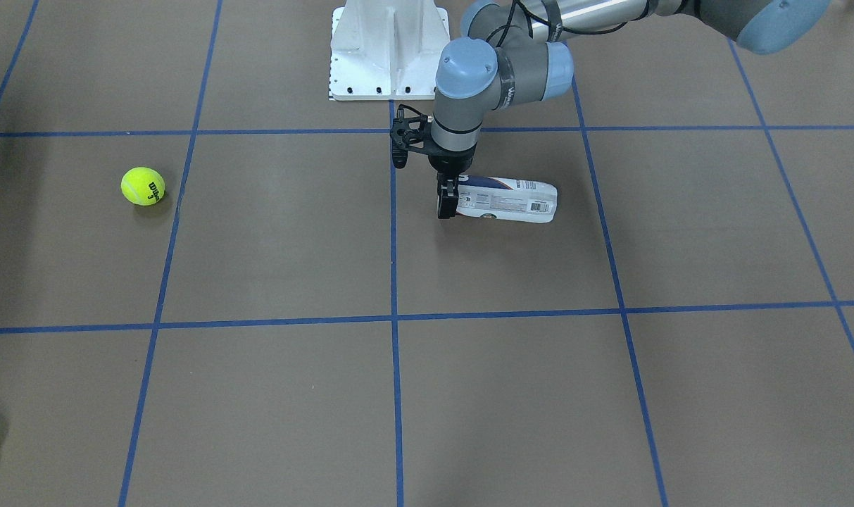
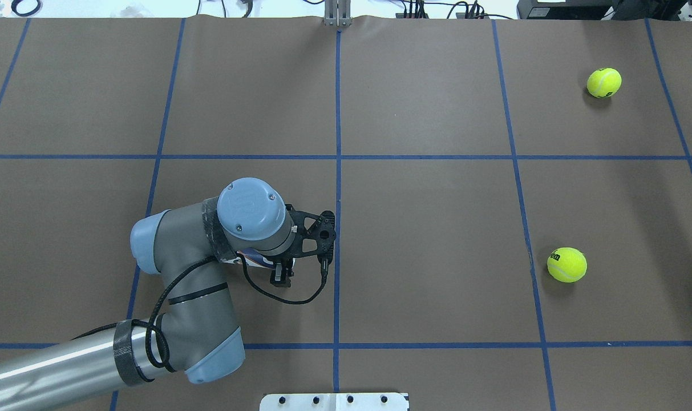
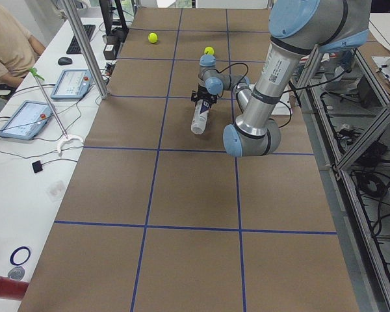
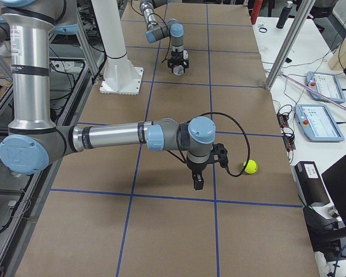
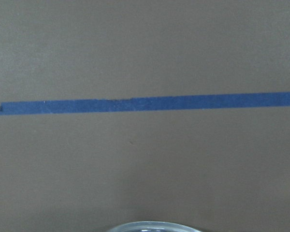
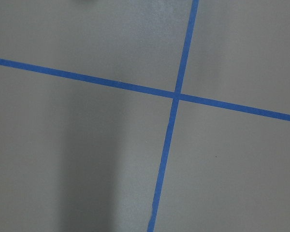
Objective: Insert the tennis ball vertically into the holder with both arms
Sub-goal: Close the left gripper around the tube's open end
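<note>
The holder (image 1: 515,201) lies on its side on the brown table, label up, a little left of the table's centre line. My left gripper (image 1: 446,205) points straight down at its open end, fingers still wide open and starting to close on the rim. From overhead the wrist covers most of the holder (image 2: 247,258), and the left gripper (image 2: 281,277) shows just below it. The silvery rim (image 5: 154,227) shows at the bottom edge of the left wrist view. One tennis ball (image 2: 566,264) rests far to the right. My right gripper (image 4: 197,183) shows only in the exterior right view, and I cannot tell whether it is open or shut.
A second tennis ball (image 2: 603,82) lies at the far right back. The white robot base plate (image 2: 334,401) sits at the near middle edge. Blue tape lines grid the table. A seated person (image 3: 6,45) and tablets (image 3: 24,119) are at a side desk.
</note>
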Robot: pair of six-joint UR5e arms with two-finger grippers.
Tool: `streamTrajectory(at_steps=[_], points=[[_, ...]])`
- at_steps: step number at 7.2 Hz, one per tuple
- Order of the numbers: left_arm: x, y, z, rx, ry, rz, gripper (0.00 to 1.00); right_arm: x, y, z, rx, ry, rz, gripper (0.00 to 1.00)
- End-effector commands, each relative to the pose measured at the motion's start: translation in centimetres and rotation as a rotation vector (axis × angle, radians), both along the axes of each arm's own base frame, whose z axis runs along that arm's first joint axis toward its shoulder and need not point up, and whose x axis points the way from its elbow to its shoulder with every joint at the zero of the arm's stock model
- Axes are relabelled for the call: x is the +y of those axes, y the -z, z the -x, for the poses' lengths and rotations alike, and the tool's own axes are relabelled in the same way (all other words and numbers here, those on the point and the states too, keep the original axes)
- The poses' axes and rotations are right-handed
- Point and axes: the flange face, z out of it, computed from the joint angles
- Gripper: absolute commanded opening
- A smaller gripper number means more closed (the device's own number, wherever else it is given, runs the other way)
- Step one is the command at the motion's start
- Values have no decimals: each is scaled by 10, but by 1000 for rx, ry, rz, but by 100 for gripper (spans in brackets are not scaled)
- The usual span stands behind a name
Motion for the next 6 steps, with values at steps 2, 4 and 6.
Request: streamTrajectory(at_steps=[2,4,6], points=[[-1,3,2,2,10,-12,69,0,1,0,0,0,-2,100],[-7,28,21,52,25,-32,69,-1,2,1,0,2,-5,100],[-15,79,67,170,68,-72,70,-1,2,1,0,2,-4,100]])
